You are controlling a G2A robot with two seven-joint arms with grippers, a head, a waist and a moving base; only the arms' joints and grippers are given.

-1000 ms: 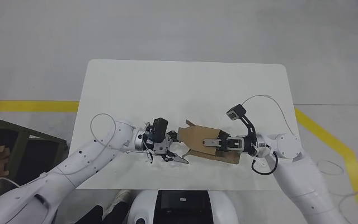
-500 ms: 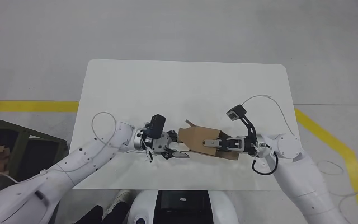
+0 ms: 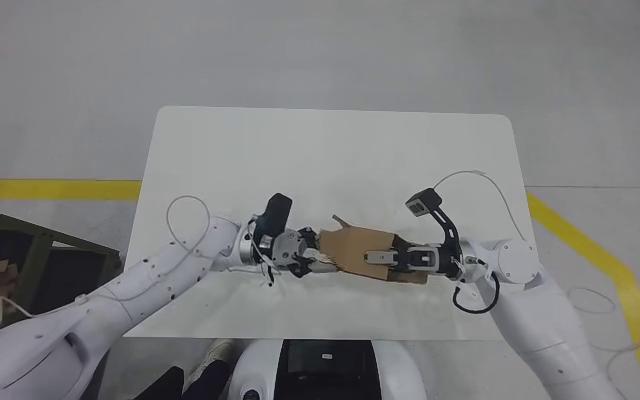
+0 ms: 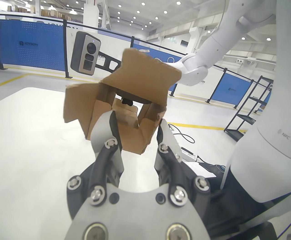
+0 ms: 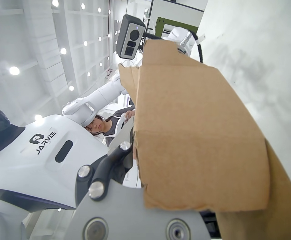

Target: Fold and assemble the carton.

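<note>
White table on grey floor with yellow line; beyond, blue barriers and black rack under ceiling lights.

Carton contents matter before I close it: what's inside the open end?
Inside the carton, folded inner flaps and a small dark part show; the top flap covers the rest.

Brown corrugated cardboard carton, half-formed, on its side, over the front middle of the white table, open mouth facing my left pincer, side flaps splayed outward, one broad flap raised over the mouth, lower corner between my fingers.
</note>
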